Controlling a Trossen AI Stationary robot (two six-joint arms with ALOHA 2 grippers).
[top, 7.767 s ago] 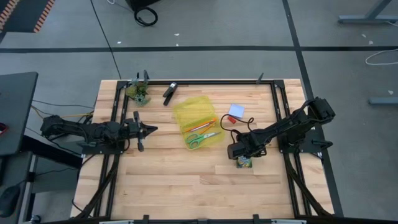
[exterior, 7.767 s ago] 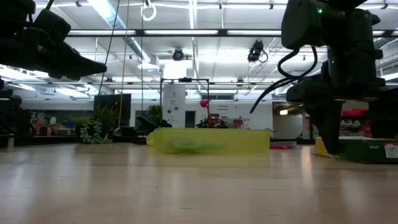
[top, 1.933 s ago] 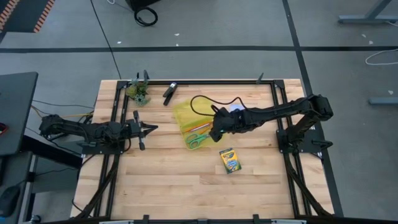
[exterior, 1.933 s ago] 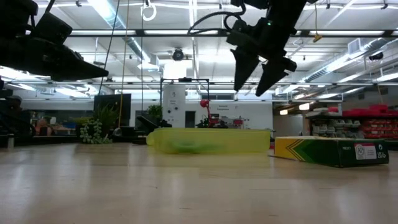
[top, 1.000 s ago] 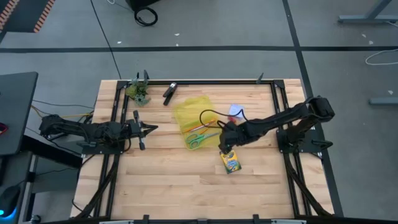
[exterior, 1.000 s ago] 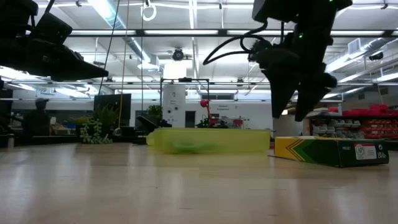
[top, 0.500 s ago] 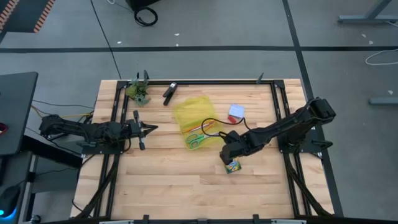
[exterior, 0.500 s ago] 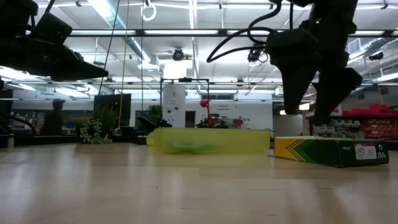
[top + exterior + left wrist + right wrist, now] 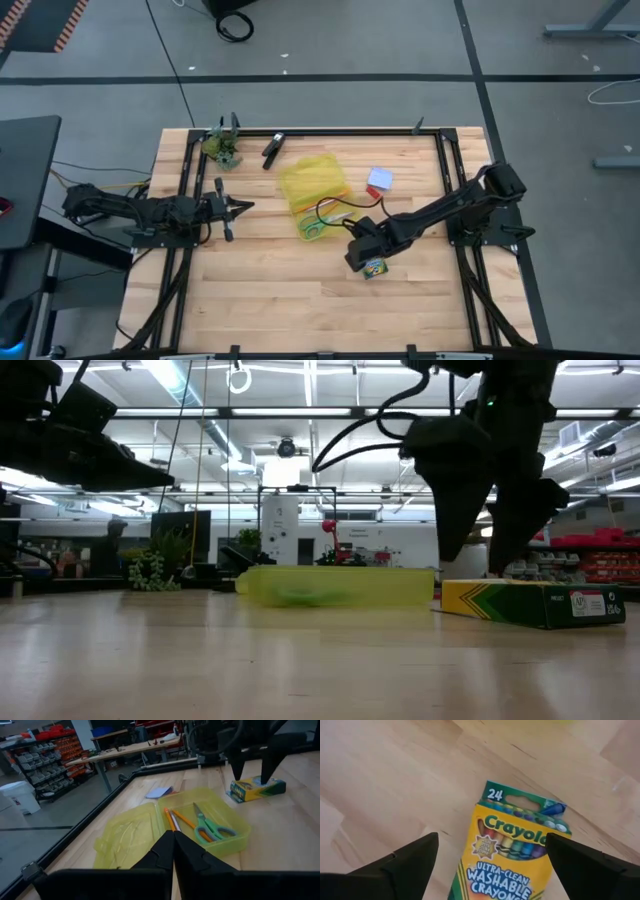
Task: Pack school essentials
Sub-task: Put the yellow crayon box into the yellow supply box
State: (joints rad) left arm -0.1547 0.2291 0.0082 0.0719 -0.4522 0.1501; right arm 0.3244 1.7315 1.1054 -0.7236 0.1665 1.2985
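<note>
The green-yellow crayon box lies flat on the wood, its printed face up. My right gripper hovers open just above it, one finger on each side of the box's end and touching nothing. The open yellow case holds the green-handled scissors and two orange pencils. The pale blue notepad lies flat to the right of the case. My left gripper waits shut, left of the case.
A black clip-like object and a small green plant-like clump sit near the far edge. Black frame rails border the table on both sides. Bare wood stretches toward the near edge.
My right gripper has moved up and a little left, staying over the crayon box, fingers pointing down and still open. The crayon box has moved left.
</note>
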